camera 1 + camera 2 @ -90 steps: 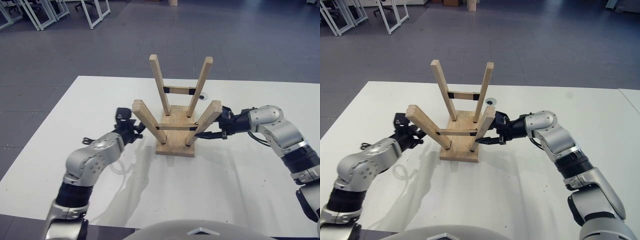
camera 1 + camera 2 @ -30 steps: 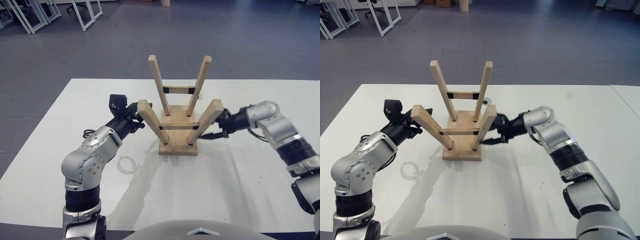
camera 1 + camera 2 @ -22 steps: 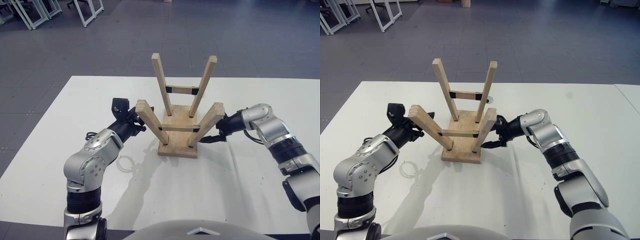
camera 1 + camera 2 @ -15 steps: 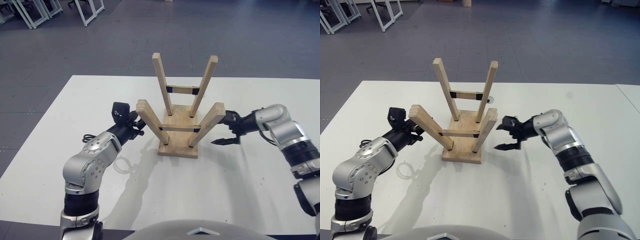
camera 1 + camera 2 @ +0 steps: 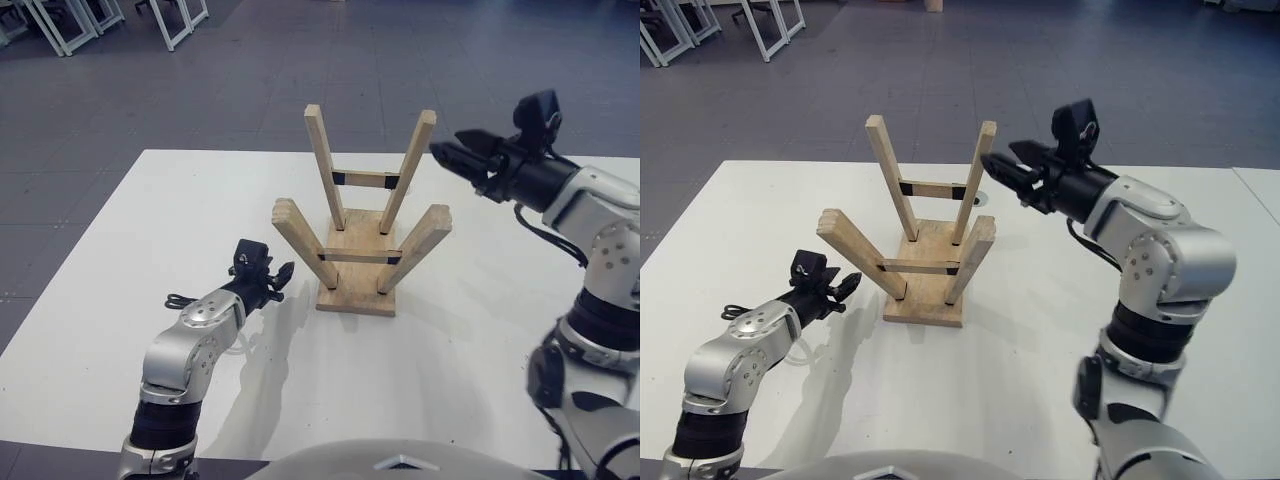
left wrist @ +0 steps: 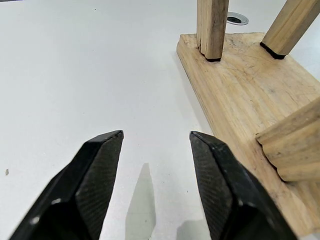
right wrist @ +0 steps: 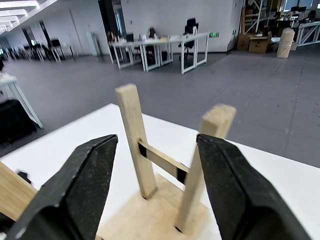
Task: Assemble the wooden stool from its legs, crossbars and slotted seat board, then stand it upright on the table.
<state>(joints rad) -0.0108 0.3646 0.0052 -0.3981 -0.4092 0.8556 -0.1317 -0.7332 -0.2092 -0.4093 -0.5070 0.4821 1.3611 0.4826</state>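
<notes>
Two changes: the left tool [image 5: 278, 275], open and empty, has drawn back low to the left of the inverted stool [image 5: 358, 262], which rests seat-down mid-tabletop [image 5: 480, 340]; the right tool [image 5: 447, 145], likewise open and empty, has risen beside the top of the far-right leg [image 5: 408, 170].

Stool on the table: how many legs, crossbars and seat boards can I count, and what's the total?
Legs: 4
Crossbars: 2
Seat board: 1
Total: 7
</notes>
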